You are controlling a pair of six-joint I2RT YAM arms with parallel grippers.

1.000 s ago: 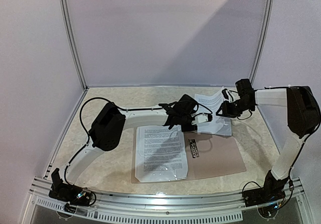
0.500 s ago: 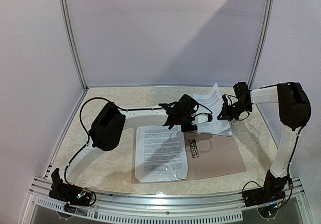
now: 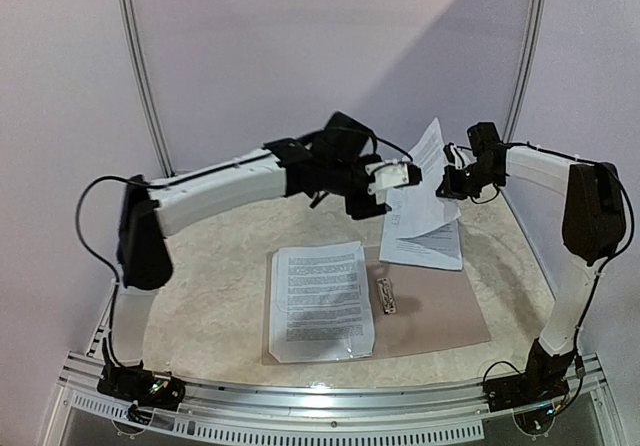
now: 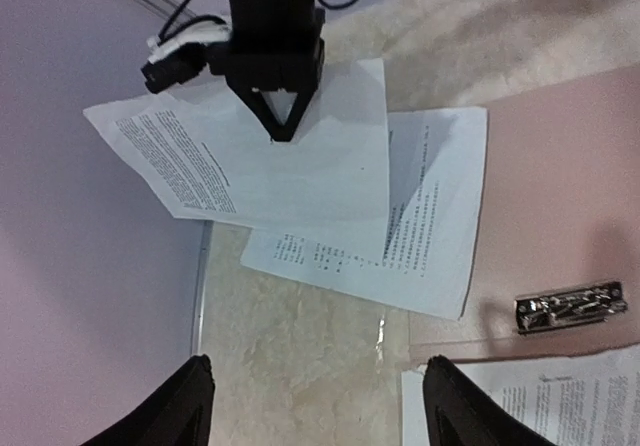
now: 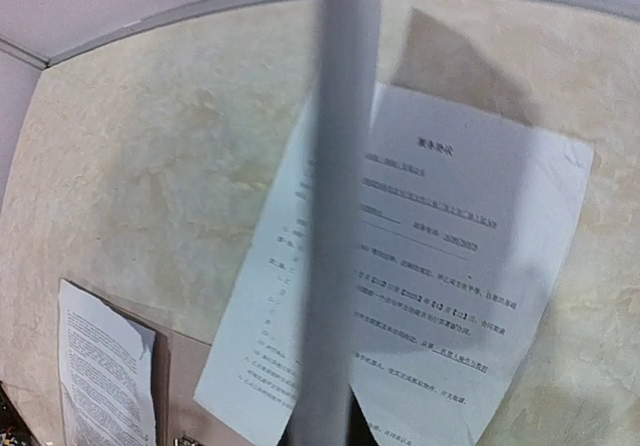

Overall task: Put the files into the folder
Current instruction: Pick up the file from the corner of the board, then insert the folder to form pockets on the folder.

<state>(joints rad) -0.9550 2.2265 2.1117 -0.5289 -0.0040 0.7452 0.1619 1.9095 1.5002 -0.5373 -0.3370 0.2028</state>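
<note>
The tan folder (image 3: 440,316) lies open on the table, its silver clip (image 3: 386,294) at the middle fold. One printed sheet (image 3: 320,301) rests on its left half. My right gripper (image 3: 450,182) is shut on the edge of another of the files, a sheet (image 3: 425,166) held up almost upright; it shows edge-on as a grey band (image 5: 335,216) in the right wrist view. A further sheet (image 3: 425,241) lies flat below it, partly on the folder's far edge. My left gripper (image 3: 408,176) hangs open and empty above the table beside the lifted sheet, its fingers (image 4: 195,401) wide apart.
White walls with metal corner posts (image 3: 140,76) close in the back and sides. The beige marbled tabletop (image 3: 220,246) runs to a metal rail (image 3: 320,406) at the near edge. The left arm's white link (image 3: 220,186) spans high over the table's left half.
My right gripper has shut on a sheet's edge and lifted it upright. My left arm has risen from the folder's far edge, and its jaws have opened wider.
</note>
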